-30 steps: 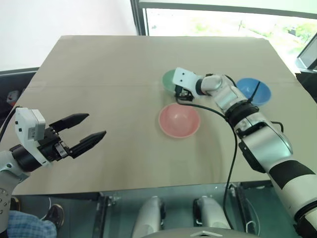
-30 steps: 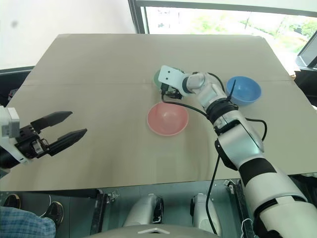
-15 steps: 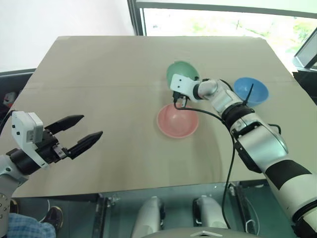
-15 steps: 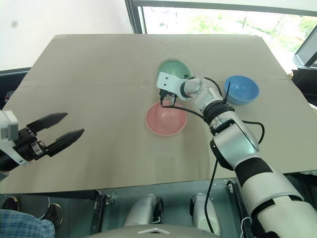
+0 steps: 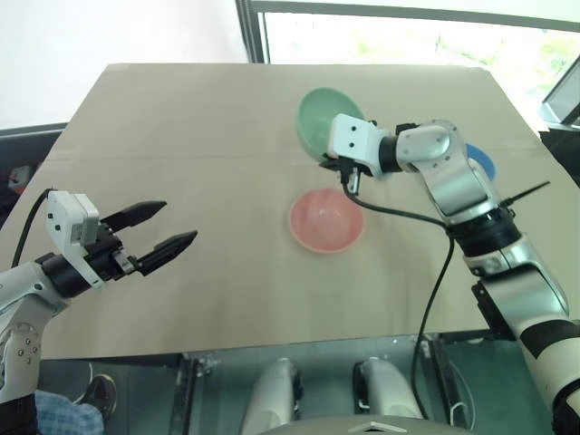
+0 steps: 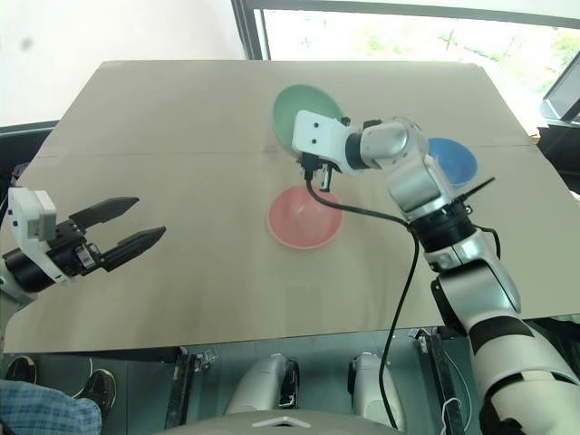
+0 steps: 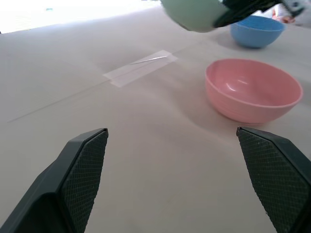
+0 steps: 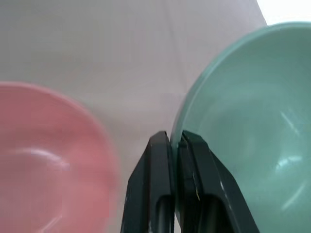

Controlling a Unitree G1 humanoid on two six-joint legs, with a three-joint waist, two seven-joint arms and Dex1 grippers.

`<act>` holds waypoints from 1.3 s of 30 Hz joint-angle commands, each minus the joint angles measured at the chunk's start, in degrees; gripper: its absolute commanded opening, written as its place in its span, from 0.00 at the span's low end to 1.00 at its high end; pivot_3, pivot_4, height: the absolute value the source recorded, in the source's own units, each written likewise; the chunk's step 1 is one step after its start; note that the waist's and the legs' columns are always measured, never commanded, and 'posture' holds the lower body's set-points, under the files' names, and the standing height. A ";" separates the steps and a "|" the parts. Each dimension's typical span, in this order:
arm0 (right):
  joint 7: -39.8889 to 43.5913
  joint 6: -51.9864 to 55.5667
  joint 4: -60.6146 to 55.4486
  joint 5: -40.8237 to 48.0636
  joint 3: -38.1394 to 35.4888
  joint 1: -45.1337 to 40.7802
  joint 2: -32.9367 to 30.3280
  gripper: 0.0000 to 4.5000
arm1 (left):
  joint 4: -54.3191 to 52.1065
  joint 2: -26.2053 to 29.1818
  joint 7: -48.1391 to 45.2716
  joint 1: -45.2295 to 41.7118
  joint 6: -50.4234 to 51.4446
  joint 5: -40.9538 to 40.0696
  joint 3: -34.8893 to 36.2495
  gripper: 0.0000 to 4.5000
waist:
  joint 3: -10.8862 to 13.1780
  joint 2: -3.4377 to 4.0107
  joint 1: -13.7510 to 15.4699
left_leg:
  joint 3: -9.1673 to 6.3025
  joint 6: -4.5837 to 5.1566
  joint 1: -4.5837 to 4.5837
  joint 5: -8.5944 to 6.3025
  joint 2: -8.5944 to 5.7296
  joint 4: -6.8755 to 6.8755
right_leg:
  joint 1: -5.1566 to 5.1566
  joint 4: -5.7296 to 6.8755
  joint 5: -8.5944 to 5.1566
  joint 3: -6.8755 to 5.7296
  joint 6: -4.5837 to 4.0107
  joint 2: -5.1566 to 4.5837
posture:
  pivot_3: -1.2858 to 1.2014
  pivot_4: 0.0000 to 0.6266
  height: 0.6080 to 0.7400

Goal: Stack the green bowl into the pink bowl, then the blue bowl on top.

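My right gripper (image 5: 337,161) is shut on the rim of the green bowl (image 5: 322,115), which hangs tilted in the air beyond the pink bowl (image 5: 325,220); in the right wrist view the fingers (image 8: 165,160) pinch the mint rim (image 8: 243,121) beside the pink bowl (image 8: 43,160). The pink bowl sits upright on the table's middle. The blue bowl (image 5: 482,163) rests behind my right forearm, partly hidden. My left gripper (image 5: 163,231) hovers open near the table's left front, pointing toward the pink bowl (image 7: 252,92), with nothing between its fingers.
The beige table (image 5: 199,127) runs to a window frame (image 5: 258,32) at the far edge. A black cable (image 5: 426,299) hangs from my right arm over the table's near right. A strip of tape (image 7: 141,68) lies on the tabletop.
My right gripper shut on the green bowl's rim, lifted it off the table and drew it back toward the pink bowl. The left gripper edged slightly forward.
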 commanded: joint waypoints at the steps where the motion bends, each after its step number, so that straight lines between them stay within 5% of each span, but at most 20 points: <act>1: 2.83 12.02 -16.63 4.34 -0.46 2.65 -2.48 0.02 | 3.83 2.13 -2.47 -3.78 -2.92 1.77 -1.78 1.00 | -0.02 -0.02 0.04 | 0.00 0.00 0.01 0.00 0.00 0.00 | 0.00 0.00 0.00 0.00 0.00 0.00 | 0.52 0.24 1.00; 8: 2.67 25.11 -31.19 9.43 3.76 7.68 -6.81 0.02 | 12.69 4.27 -6.63 -11.94 -5.93 4.73 -5.98 1.00 | -0.08 -0.13 0.25 | 0.04 0.04 0.08 -0.01 -0.03 0.10 | -0.01 -0.01 0.00 0.04 0.00 -0.03 | 0.52 0.24 1.00; 15: -3.33 29.45 -32.47 10.86 3.36 7.27 -7.49 0.68 | 17.65 5.09 -10.34 -17.03 -7.72 6.86 -9.60 1.00 | -0.10 -0.18 0.34 | 0.04 0.04 0.06 -0.01 -0.04 0.08 | -0.03 0.01 0.00 0.04 0.00 -0.01 | 0.52 0.24 1.00; 29: -11.62 16.78 -10.10 4.92 -7.96 16.57 -29.80 0.68 | 9.44 0.83 -11.57 -24.70 -3.75 3.62 -17.14 1.00 | -0.08 -0.24 1.55 | 0.13 0.14 -0.01 -0.06 -0.08 0.09 | -0.03 -0.02 0.00 0.08 0.01 0.02 | 0.52 0.24 1.00; 39: -17.30 2.39 11.32 0.61 -7.86 16.53 -28.30 0.68 | 7.69 -1.67 -12.06 -29.15 -2.79 3.52 -21.00 1.00 | -0.05 -0.20 1.11 | 0.41 0.17 0.08 -0.07 -0.04 0.11 | -0.09 -0.03 0.00 0.36 0.03 0.07 | 0.52 0.24 1.00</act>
